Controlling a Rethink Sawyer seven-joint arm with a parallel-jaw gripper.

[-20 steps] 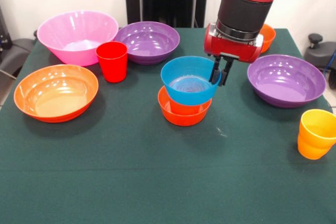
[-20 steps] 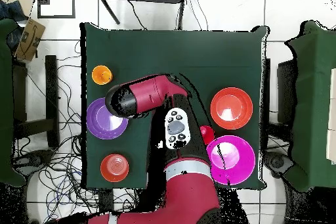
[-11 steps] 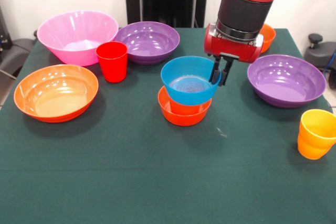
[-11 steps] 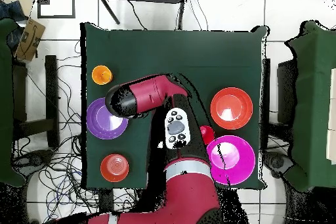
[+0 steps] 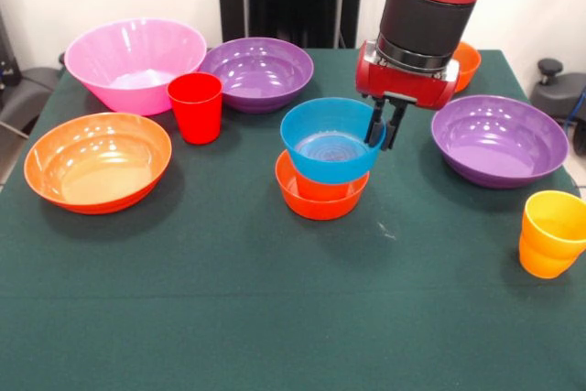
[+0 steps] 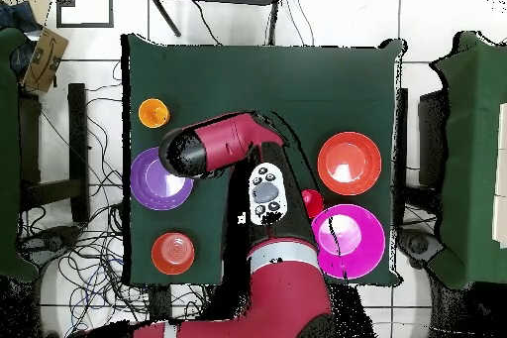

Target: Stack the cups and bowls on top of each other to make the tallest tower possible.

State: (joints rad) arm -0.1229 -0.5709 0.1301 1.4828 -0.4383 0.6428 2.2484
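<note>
Dark green cloth covered the table (image 5: 229, 318), and from the front the whole spread was plain. Middle of the table: a blue bowl (image 5: 328, 141) sat on a red-orange cup standing in a small orange bowl (image 5: 320, 194), three pieces piled and no more. The gripper (image 5: 382, 135) came down from the red arm (image 5: 430, 6) and its dark fingers (image 5: 375, 125) were clenched on the blue bowl's rim, on the side toward the purple bowl (image 5: 499, 139) at the picture's right. Behind the arm, another small orange bowl (image 5: 467, 63) peeked out. At the picture's left stood the large pink bowl (image 5: 135, 61), a second purple bowl (image 5: 258, 72) beside it, the red cup (image 5: 196, 107) just in front of the two, and the large orange bowl (image 5: 97, 160) nearer the camera. The yellow-orange cup (image 5: 551, 233) stood alone at the picture's right edge, well apart from the pile.

From overhead, the arm (image 6: 223, 144) swept across the middle and hid the pile and the gripper altogether; the grip could only be read from the front. This view did show the table's full outline (image 6: 327, 76), cables on the tiled floor (image 6: 94, 245) beside it, the large pink bowl (image 6: 349, 241) next to the large orange one (image 6: 350, 163), only a sliver of the red cup (image 6: 313, 201), one purple bowl (image 6: 158, 179), the small orange bowl (image 6: 173, 253) whole, and the yellow-orange cup (image 6: 153, 113).
</note>
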